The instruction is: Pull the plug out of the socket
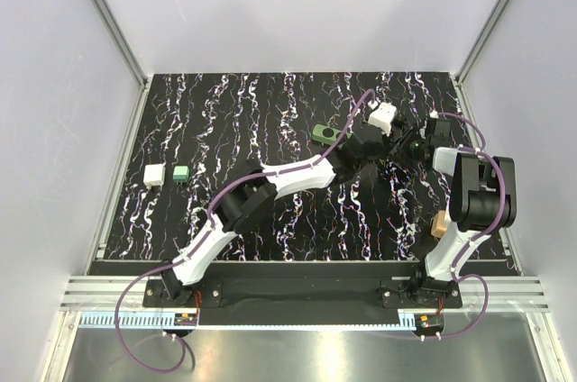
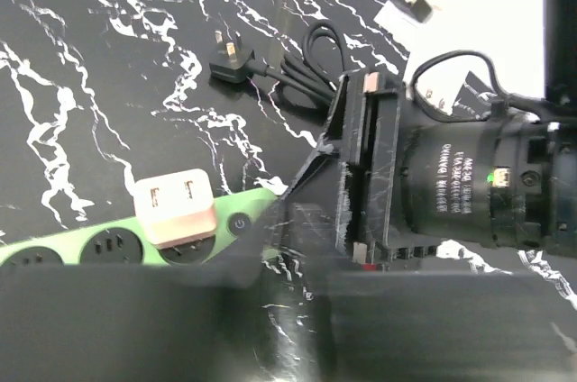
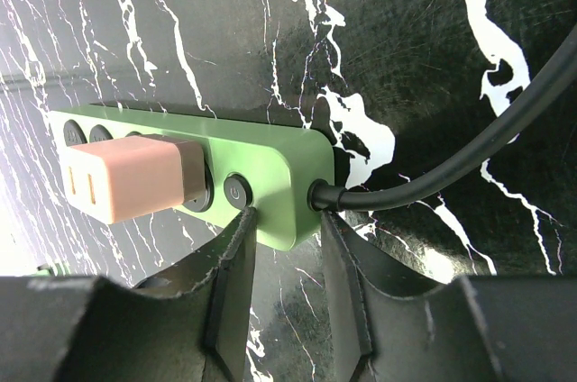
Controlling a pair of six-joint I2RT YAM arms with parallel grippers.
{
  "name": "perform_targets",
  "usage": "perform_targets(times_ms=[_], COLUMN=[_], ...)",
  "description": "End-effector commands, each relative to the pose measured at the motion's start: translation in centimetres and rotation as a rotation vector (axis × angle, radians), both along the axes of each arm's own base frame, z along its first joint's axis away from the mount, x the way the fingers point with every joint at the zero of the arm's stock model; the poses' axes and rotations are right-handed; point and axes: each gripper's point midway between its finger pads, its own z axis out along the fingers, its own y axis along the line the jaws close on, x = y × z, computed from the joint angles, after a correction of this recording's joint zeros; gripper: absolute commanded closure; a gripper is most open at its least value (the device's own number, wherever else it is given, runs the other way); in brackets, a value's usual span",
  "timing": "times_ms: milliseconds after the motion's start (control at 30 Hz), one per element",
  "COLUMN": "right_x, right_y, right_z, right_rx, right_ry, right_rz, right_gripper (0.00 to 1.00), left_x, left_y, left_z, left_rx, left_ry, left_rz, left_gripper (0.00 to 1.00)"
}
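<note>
Socket: green power strip lying flat, far right of centre on the surface. The plug is seated in the hole next to the power button, at the cord end.

Right gripper: jaws apart, tips at the strip's near edge by the cord end, one beside the button and one beside the cord exit. Can't tell if they press on it. Left gripper: close to the strip and the right gripper, own jaws dark and blurred, slightly open.

Risks, as a judgement:
- The strip looks like light smooth plastic on a glossy marble-print surface. Unless it is pinned firmly, a pull would likely lift or drag the whole strip instead of freeing the plug.
- The plug is a smooth pinkish-beige cube with rounded corners and no ridges, so the jaws could slip off it.
- A slanted pull could bind the pins in the hole.
- A right fingertip sits next to the button and may press it.
- The two grippers are crowded together, so a knock is possible.
- The thick, stiff-looking round black cord, loosely bundled with a three-pin cord end on the far side, could tug the strip if snagged.
</note>
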Motion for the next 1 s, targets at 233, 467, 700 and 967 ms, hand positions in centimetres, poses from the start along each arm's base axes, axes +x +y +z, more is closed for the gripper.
perform_targets(times_ms=[233,467,700,967], right_x=[-0.4,-0.3,-0.2,-0.2], right_y=[0.4,0.5,0.5,0.6], right_z=[-0.7,-0.5,-0.6,-0.4], right_rx=[-0.009,-0.007,-0.005,0.001], right_ry=[0.031,0.026,0.027,0.02], right_rz=[0.032,0.035,0.038,0.044], right_gripper=[0.59,0.59,0.59,0.59], left_x=[2.6,4.7,5.3,4.9], left_y=[2.4,2.5,1.1,0.9], left_z=[4.3,2.4,0.4,-2.2], left_rx=[0.001,-0.029,-0.061,-0.073], left_ry=[-0.015,0.049,0.118,0.201], left_rz=[0.124,0.12,0.067,0.082], left_gripper=[0.25,0.32,0.34,0.29])
